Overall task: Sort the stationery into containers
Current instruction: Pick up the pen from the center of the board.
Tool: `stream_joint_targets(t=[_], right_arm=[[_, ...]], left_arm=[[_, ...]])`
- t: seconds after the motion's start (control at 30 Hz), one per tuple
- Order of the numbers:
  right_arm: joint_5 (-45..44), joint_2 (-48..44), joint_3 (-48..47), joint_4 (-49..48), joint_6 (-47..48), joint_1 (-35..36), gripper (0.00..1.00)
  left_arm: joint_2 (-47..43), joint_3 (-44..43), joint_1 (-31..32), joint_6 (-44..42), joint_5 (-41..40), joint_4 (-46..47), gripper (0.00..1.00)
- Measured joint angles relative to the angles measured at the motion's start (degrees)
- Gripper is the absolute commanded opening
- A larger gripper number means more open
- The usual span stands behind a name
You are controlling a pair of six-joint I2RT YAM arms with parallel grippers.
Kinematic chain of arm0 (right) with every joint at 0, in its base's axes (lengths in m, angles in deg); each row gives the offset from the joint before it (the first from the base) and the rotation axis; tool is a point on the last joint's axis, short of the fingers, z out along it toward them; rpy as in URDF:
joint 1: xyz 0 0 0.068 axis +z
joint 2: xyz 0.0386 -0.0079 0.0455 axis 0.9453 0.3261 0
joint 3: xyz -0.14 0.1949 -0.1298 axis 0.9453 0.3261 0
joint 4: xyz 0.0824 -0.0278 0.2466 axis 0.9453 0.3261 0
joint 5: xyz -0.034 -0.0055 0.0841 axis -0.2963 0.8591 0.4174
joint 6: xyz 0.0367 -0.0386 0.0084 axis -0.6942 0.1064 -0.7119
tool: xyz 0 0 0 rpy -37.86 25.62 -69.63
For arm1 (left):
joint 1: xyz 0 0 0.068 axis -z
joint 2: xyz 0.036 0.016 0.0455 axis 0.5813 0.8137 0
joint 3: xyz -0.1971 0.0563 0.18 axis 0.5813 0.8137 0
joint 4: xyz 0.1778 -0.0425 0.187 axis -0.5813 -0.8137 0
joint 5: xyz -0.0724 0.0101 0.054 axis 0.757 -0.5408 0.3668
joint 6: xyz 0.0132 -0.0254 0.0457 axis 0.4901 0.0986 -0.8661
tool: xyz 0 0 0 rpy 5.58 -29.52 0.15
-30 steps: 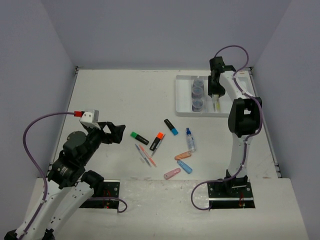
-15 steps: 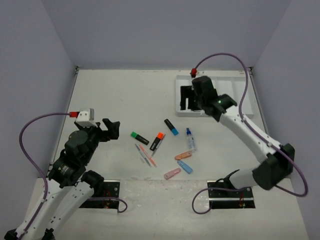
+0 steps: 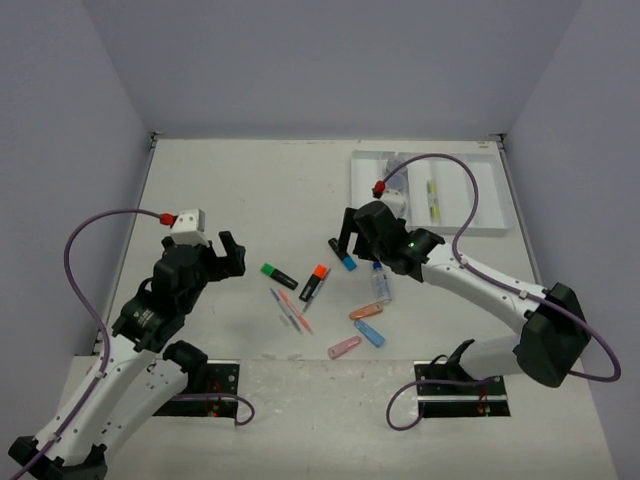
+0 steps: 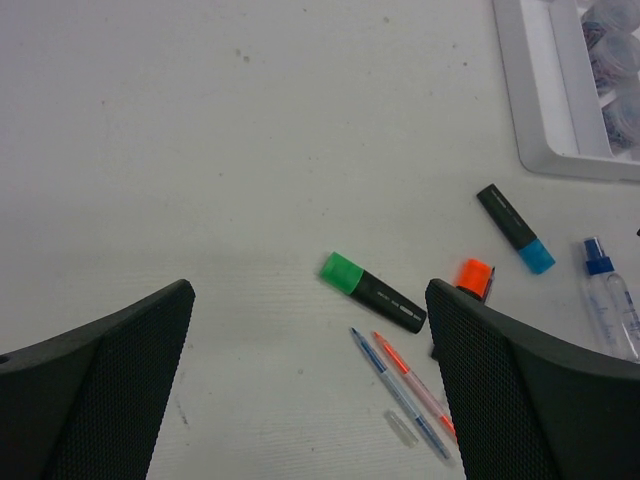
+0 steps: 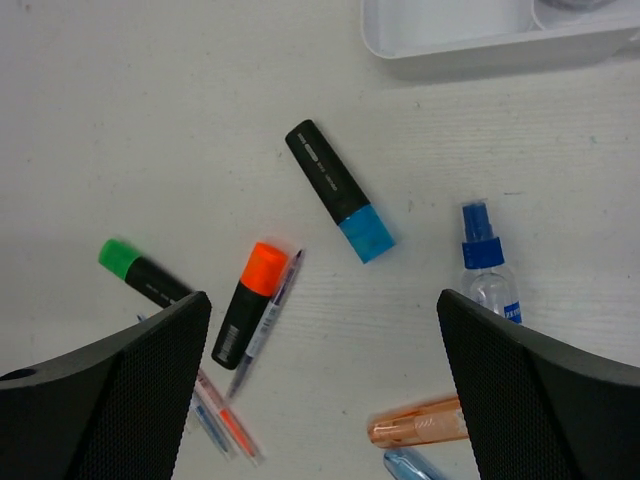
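The stationery lies scattered mid-table: a green-capped highlighter [image 3: 278, 274] [image 4: 372, 291], an orange-capped one [image 3: 314, 283] [image 5: 250, 303], a blue-capped one [image 3: 343, 255] [image 5: 340, 192], thin pens [image 3: 290, 310] [image 4: 400, 393], a small spray bottle [image 3: 381, 285] [image 5: 487, 265], and orange [image 5: 420, 423], blue [image 3: 370, 333] and pink [image 3: 344, 347] capsules. The white tray [image 3: 470, 195] at the back right holds a yellow pen [image 3: 433, 200] and grey-blue jars [image 4: 610, 40]. My right gripper [image 3: 348, 235] [image 5: 323, 297] hovers open and empty above the highlighters. My left gripper [image 3: 225, 255] [image 4: 308, 300] is open, left of the green highlighter.
The right arm's purple cable [image 3: 440, 165] loops over the tray. Blue-grey walls close the table on three sides. Bare white tabletop [image 3: 250, 190] stretches between the left gripper and the back wall.
My right gripper opened over the tray, left the yellow pen there, and swung down-left over the scattered items. The left arm shifted slightly forward.
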Motion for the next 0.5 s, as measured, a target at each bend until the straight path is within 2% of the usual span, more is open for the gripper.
stream_joint_targets(t=[0.07,0.13,0.27,0.47,0.5], right_arm=[[-3.1,-0.1,1.5,1.2,-4.0,1.6,0.93],[-7.6,1.0,0.9,5.5,-8.5,4.8,0.87],[-12.3,7.7,-5.3,14.5,-18.3,11.3,0.76],[-9.9,16.5,-10.0,14.7,-23.2,15.1,0.61],[-8.9,18.2,-10.8,14.7,-23.6,15.5,0.54]], left_arm=[[0.9,0.0,0.0,0.0,0.5,0.0,1.00],[1.6,0.0,0.0,0.0,1.0,0.0,1.00],[1.9,0.0,0.0,0.0,2.1,0.0,1.00],[1.2,0.0,0.0,-0.3,3.6,0.0,1.00],[1.0,0.0,0.0,-0.4,3.8,0.1,1.00]])
